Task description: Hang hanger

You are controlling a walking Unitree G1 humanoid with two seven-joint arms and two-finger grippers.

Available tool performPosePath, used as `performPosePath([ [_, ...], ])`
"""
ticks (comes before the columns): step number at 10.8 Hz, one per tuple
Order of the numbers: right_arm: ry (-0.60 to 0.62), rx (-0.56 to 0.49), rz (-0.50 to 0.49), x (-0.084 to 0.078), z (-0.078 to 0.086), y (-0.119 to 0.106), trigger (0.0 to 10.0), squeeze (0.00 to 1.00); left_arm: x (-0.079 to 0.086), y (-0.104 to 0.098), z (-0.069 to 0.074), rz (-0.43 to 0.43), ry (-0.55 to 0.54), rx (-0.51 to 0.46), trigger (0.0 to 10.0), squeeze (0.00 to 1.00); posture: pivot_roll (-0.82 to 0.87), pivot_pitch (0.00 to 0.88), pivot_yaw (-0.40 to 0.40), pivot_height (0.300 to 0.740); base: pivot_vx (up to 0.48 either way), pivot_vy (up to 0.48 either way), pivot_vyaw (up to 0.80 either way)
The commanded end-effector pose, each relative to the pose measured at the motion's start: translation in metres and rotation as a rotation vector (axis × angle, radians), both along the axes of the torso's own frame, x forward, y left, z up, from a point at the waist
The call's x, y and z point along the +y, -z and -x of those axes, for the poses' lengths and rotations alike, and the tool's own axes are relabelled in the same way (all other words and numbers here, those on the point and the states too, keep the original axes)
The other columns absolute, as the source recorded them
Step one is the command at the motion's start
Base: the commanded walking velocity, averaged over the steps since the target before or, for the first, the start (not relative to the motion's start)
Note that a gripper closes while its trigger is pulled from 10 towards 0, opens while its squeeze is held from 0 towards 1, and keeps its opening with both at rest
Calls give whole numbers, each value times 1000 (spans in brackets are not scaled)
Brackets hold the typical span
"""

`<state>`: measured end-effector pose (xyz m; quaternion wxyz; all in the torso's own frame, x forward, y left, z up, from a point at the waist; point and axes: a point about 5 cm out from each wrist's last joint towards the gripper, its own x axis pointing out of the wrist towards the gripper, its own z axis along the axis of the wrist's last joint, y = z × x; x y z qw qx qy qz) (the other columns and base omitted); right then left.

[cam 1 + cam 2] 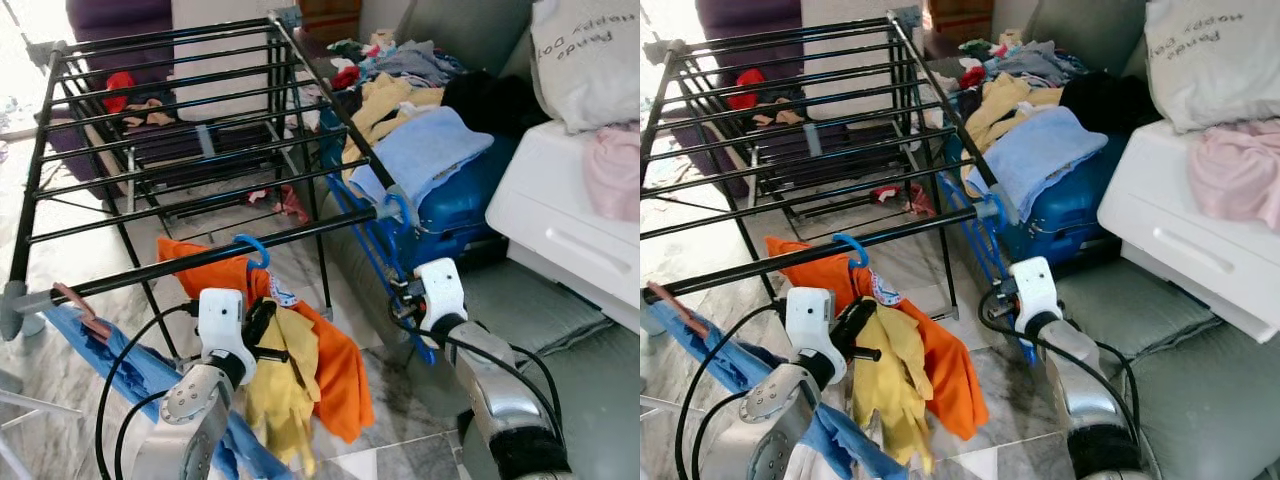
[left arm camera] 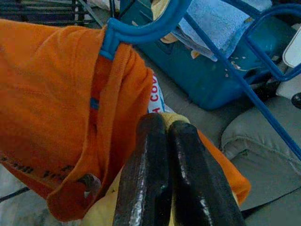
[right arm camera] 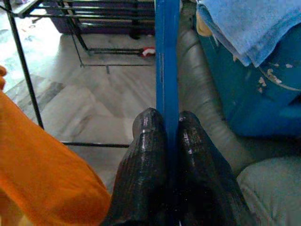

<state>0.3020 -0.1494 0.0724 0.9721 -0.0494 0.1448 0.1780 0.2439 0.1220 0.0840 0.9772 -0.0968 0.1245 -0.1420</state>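
Observation:
A black drying rack [image 1: 150, 270] stands before me. A blue hanger hook [image 1: 255, 250] sits over its front bar, carrying an orange shirt [image 1: 335, 370]. In front of the shirt hangs a yellow garment [image 1: 285, 390]. My left gripper [image 1: 262, 330] is at the garment's top, fingers [image 2: 150, 165] pressed together on the yellow cloth. My right gripper [image 1: 405, 290] is shut on the bar of a second blue hanger [image 3: 167, 56]. That hanger's hook [image 1: 398, 205] sits by the rack's front right corner.
A blue suitcase [image 1: 460, 205] under a light blue towel [image 1: 425, 150] and heaped clothes lies right of the rack. A white box [image 1: 560, 210] rests on the grey sofa. Blue cloth [image 1: 120, 360] hangs at the front left.

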Motion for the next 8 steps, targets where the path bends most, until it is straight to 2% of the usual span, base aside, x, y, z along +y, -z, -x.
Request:
performPosePath([
  [1,4,45,0,1,4,5,10000,0,1,-6,-2,-7,-11,-35,10000,0,-77,0,0,740,-251,0,0],
  [2,8,45,-7,2,6,3,10000,0,1,-5,-2,-5,-13,-34,10000,0,-81,0,-5,740,-274,0,0],
  [5,29,-83,-34,0,6,-18,10000,0,-1,-4,-2,-5,-7,-33,10000,0,-85,0,-3,740,-271,0,0],
  [8,24,-47,-20,-3,11,-11,10000,0,0,-5,-3,-10,-2,-36,10000,0,-85,0,1,740,-268,0,0],
])
